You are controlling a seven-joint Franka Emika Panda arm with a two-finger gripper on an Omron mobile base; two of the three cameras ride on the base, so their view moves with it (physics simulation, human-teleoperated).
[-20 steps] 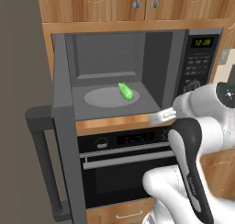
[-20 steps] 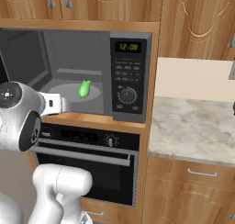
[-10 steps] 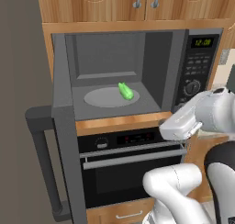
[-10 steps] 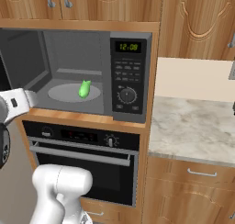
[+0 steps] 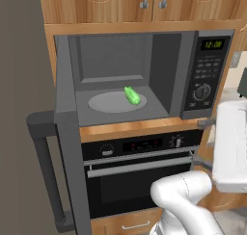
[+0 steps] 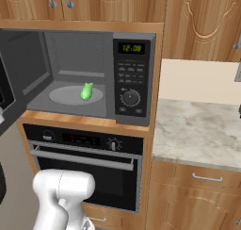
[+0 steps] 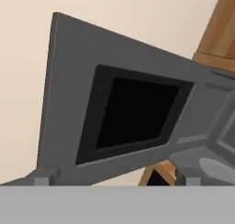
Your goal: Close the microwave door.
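Observation:
The microwave (image 5: 144,80) is a wide dark grey built-in unit with its grey cavity exposed. Its black control panel (image 5: 210,70) shows a green clock. The microwave door (image 5: 67,147) stands swung out to the left, edge-on, with its thick bar handle (image 5: 44,171) on the outer side. In the hand view the door's inner face and black window (image 7: 133,113) lie ahead, some way off. My gripper (image 7: 114,179) is open, fingertips (image 7: 45,177) wide apart with nothing between them. A green item (image 5: 131,95) lies on the round turntable (image 6: 70,95).
A black oven (image 5: 140,174) with a horizontal silver handle sits under the microwave. My white arm (image 5: 231,147) rises at the right of the left base view. A marble counter (image 6: 197,135) lies to the right, with wooden cabinets (image 6: 197,17) above.
My arm has swung away from the front of the microwave's lower edge, rightwards in the left base view and off the left edge of the right base view. The door has not moved.

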